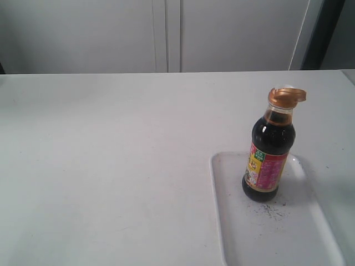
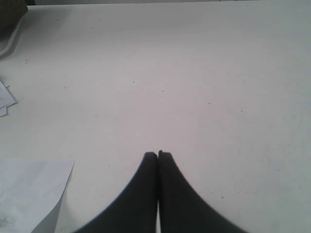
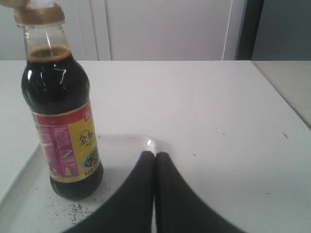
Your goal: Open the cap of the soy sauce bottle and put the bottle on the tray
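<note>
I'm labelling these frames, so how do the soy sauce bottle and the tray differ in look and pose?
The soy sauce bottle stands tall and upright; the tray lies flat and low. The bottle is clear glass holding dark liquid, with a colourful label; the tray is plain white with dark specks. The bottle is narrower than the tray. They touch: the bottle stands on the tray.

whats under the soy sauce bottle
The soy sauce bottle stands upright on the tray, near its far end. Small dark specks lie on the tray in front of the base. The patch directly beneath the base is covered.
</note>
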`<state>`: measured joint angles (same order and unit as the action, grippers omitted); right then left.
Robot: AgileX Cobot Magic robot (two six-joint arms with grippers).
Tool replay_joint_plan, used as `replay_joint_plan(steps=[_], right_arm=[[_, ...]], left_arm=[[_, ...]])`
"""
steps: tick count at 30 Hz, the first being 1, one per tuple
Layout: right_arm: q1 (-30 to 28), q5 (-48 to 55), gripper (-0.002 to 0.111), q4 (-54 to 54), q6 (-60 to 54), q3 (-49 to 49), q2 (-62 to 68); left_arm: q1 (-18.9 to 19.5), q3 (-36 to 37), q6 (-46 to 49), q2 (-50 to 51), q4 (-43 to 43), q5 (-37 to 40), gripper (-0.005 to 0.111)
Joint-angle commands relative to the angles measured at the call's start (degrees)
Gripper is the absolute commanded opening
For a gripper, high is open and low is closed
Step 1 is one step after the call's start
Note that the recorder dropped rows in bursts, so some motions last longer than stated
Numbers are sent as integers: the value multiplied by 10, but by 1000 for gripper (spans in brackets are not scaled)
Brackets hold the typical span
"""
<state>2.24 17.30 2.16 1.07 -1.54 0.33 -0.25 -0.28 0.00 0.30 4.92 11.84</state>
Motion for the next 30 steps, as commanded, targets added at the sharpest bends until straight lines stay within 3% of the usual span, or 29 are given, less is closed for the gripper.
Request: replay_joint_plan(steps=[1, 30], right_arm=[[1, -18, 0, -11, 6, 15, -3], [1, 27, 0, -37, 6, 15, -3]], left_arm=[[1, 3, 0, -3, 7, -1, 0], [1, 3, 0, -3, 7, -1, 0]])
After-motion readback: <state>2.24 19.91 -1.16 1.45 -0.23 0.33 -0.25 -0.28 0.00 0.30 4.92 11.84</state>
